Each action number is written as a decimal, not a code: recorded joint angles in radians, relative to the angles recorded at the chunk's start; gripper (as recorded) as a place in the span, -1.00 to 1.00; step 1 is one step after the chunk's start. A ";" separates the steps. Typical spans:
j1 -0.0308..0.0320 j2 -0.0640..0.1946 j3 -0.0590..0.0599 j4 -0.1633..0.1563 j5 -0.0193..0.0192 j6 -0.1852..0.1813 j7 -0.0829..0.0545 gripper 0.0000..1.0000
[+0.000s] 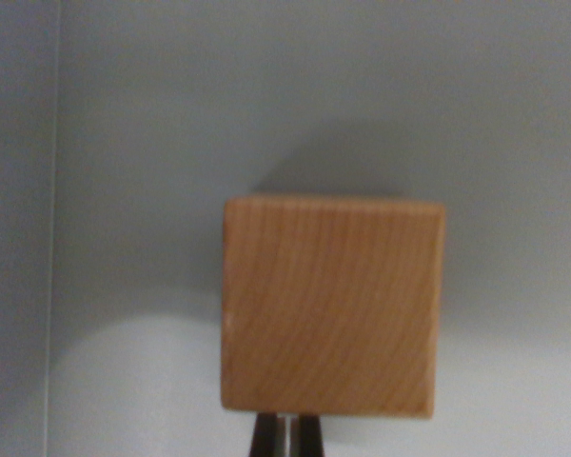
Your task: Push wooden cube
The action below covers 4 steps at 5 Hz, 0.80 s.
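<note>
Wooden cube (331,307) sitting a bit right of centre, on a plain grey surface (152,143), shadow thrown toward 12 o'clock. Gripper (286,436) tips right at its 6 o'clock edge, jaws nearly closed, only a sliver between, gripping nothing.

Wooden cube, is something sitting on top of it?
No, the wooden cube shows only bare grained wood, with nothing lying on it.

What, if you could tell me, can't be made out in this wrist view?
- End effector: cut off by the bottom edge; only two dark tips show, close together.
- Contact with the light-brown wooden cube: blurred.
- Cube's far side: hidden by the cube itself.
- Pale grey surface: extent cut off.
</note>
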<state>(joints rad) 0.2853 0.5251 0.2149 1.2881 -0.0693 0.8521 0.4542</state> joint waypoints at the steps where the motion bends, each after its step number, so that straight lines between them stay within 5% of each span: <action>1: 0.0000 0.000 0.000 0.000 0.0000 0.000 0.000 1.00; 2: -0.0001 0.022 -0.004 0.038 -0.0013 0.016 -0.006 1.00; 3: -0.0001 0.022 -0.004 0.038 -0.0013 0.016 -0.006 1.00; 4: -0.0003 0.047 -0.008 0.081 -0.0028 0.034 -0.012 1.00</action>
<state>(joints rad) 0.2850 0.5724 0.2070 1.3691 -0.0721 0.8861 0.4421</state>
